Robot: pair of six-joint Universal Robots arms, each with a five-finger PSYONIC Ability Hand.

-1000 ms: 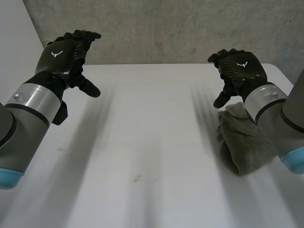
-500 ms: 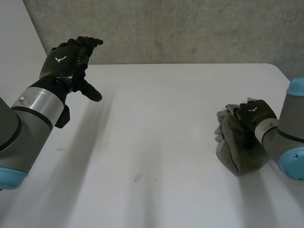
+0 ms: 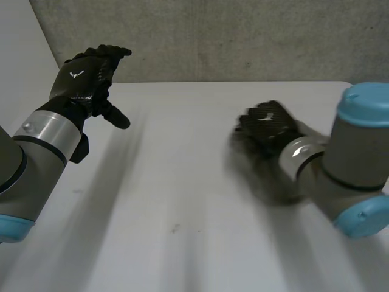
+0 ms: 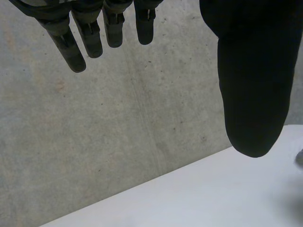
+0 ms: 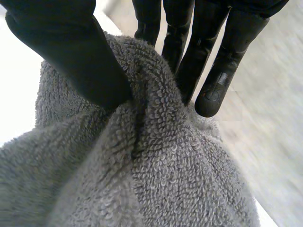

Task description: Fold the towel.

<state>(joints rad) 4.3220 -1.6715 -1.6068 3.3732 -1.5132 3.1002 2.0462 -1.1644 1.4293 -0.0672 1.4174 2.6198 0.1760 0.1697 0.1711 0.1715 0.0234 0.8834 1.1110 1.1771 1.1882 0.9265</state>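
Left hand (image 3: 82,78): black, fingers straight, empty, above white table (image 3: 182,182) far-left corner.
Right hand (image 3: 267,125): black, pinching grey terry towel (image 5: 156,170).

White table (image 3: 182,201), plain matte top, far edge straight along wall. Small dark speck (image 3: 175,229) on top, toward near side. Grey concrete wall (image 3: 243,36) behind table, rough, with little pits and faint stains. Pale smooth panel (image 3: 21,55) at left, meeting concrete wall in slanted line. Light soft, even.
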